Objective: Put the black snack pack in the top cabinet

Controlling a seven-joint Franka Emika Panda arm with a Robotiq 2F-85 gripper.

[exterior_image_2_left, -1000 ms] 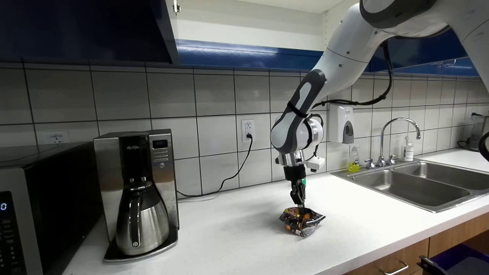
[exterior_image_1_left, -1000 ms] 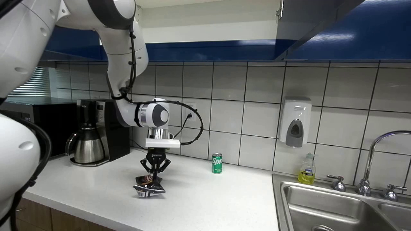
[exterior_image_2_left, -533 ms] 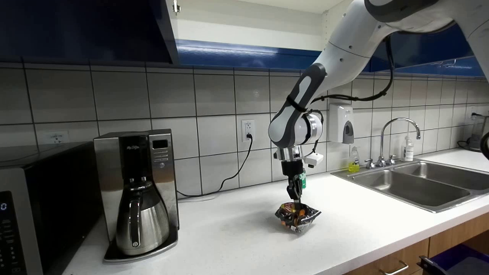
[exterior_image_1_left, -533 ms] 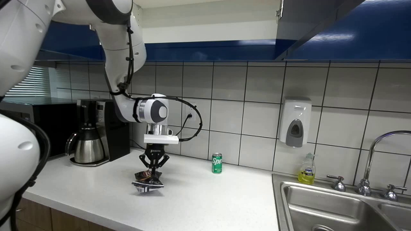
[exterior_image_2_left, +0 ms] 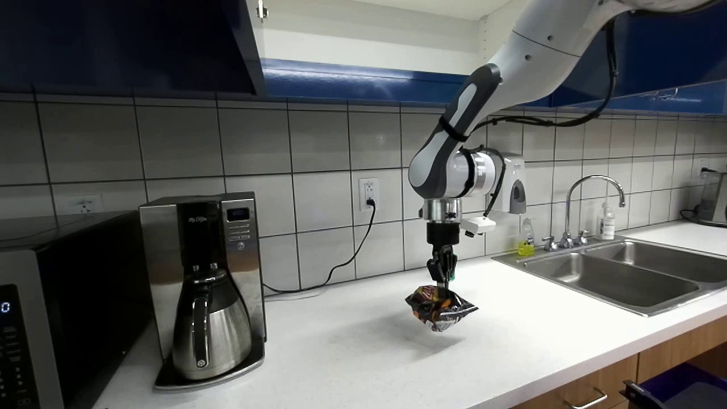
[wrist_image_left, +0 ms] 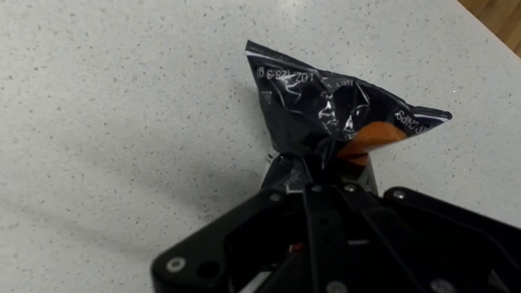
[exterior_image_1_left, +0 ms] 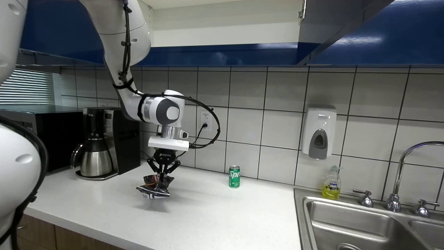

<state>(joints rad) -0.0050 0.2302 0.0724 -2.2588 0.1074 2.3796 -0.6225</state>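
Observation:
The black snack pack [exterior_image_1_left: 152,191] hangs pinched in my gripper [exterior_image_1_left: 161,180], a little above the white counter, with its shadow below it. It shows in an exterior view [exterior_image_2_left: 434,313] with the gripper [exterior_image_2_left: 442,288] pointing straight down. In the wrist view the pack [wrist_image_left: 301,106] is bunched between the closed fingers [wrist_image_left: 323,169], with white lettering and an orange patch; its rear part is hidden behind the fingers. The top cabinet [exterior_image_1_left: 225,54] is above the counter, its white interior open to view, also in an exterior view [exterior_image_2_left: 369,79]. The gripper is well below it.
A green can [exterior_image_1_left: 234,176] stands by the tiled wall. A coffee maker [exterior_image_2_left: 204,284] and a microwave [exterior_image_2_left: 79,295] stand at one end. A soap dispenser [exterior_image_1_left: 319,132] hangs on the wall near the sink [exterior_image_1_left: 347,222]. An open dark blue door [exterior_image_1_left: 333,31] juts out beside the cabinet opening.
The gripper has risen with the snack pack in it, lifting the pack off the counter. The upper arm has drawn back and up. The gripper stays shut.

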